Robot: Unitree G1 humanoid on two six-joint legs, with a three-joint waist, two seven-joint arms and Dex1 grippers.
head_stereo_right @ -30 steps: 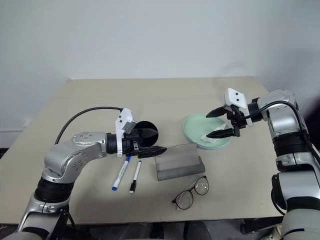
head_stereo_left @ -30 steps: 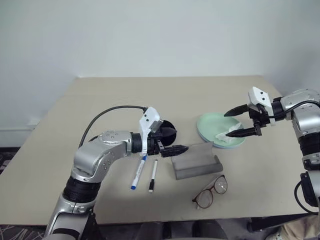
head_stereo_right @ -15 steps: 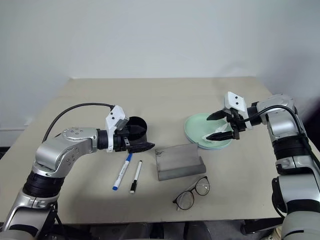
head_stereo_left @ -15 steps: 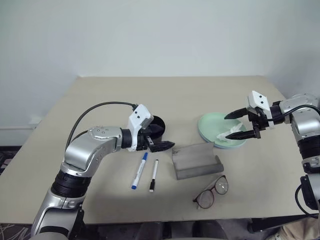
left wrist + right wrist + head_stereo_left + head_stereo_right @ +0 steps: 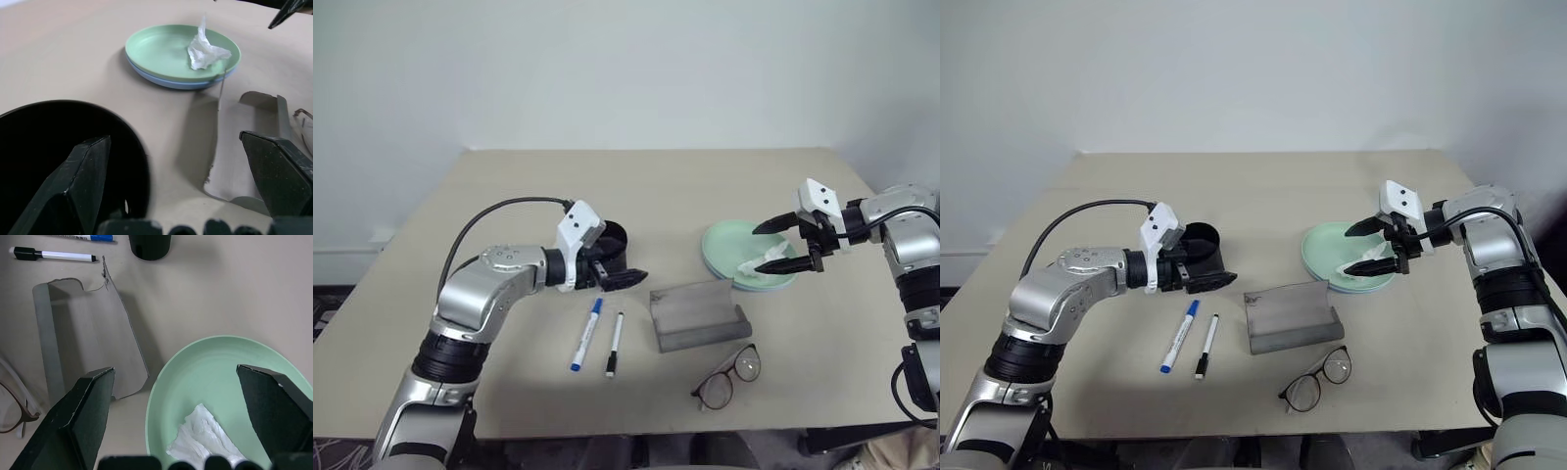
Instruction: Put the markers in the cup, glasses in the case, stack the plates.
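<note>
Our left gripper (image 5: pixel 625 271) has its fingers spread wide beside the black cup (image 5: pixel 1203 247). Our right gripper (image 5: pixel 1371 247) hangs with fingers apart over the stacked plates (image 5: pixel 728 257), where a white tissue (image 5: pixel 205 48) lies. The markers (image 5: pixel 597 335), open grey case (image 5: pixel 697 316) and glasses (image 5: pixel 726 376) rest on the beige table (image 5: pixel 509 206), a plain white wall (image 5: pixel 626 69) behind.

Head cameras looked down over the whole bench (image 5: pixel 724 186); both wrist cameras sat close, sharing the green plate (image 5: pixel 166 49).
</note>
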